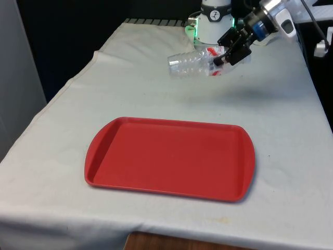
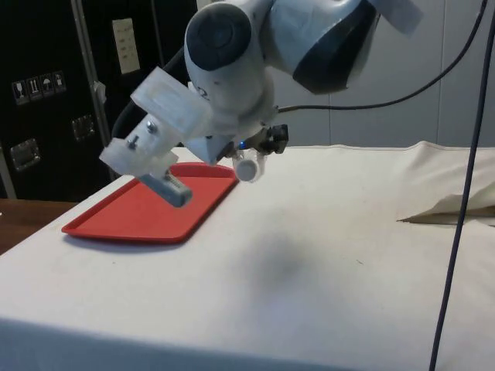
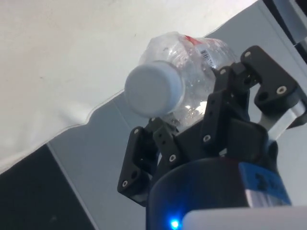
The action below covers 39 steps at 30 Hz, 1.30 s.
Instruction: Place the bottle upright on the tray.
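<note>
I have the gripper [image 1: 227,56] clamped on the bottle [image 1: 195,63] near its cap end, carrying it sideways in the air, upper right of the frame, above the surface [image 1: 281,120]. It needs tipping upright before the tray [image 1: 169,158], lower centre.

Clear crinkled plastic bottle [image 1: 195,64], glossy tray [image 1: 171,156]

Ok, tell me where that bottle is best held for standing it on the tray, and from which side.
Hold the bottle at its upper body, just below the cap, where the gripper grips it now. It hangs sideways above the cloth, base toward the front view's left. Coming across its side probably suits best: the base stays free to meet the red tray.
</note>
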### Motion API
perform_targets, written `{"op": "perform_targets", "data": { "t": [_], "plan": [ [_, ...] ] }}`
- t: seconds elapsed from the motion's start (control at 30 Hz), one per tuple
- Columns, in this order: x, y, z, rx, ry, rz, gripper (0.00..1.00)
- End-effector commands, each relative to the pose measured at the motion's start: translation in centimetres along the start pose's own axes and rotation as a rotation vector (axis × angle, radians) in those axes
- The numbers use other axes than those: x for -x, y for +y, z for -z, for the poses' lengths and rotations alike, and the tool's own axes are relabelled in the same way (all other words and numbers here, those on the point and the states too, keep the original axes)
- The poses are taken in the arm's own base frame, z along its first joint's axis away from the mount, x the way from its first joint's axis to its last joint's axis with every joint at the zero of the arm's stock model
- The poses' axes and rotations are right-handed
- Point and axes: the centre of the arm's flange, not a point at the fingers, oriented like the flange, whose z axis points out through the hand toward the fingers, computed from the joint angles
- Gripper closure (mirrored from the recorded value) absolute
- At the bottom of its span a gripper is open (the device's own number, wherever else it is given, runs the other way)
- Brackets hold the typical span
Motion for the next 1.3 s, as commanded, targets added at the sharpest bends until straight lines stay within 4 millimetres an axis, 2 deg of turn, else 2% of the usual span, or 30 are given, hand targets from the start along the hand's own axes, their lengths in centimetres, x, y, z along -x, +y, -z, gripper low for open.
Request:
{"op": "perform_targets", "data": {
  "t": [0.0, 1.27],
  "plan": [
    [0.3, 0.2, 0.1, -0.003, 0.019, -0.001, 0.67],
    [4.3, 2.9, 2.4, -0.078, 0.176, -0.015, 0.67]
  ]
}}
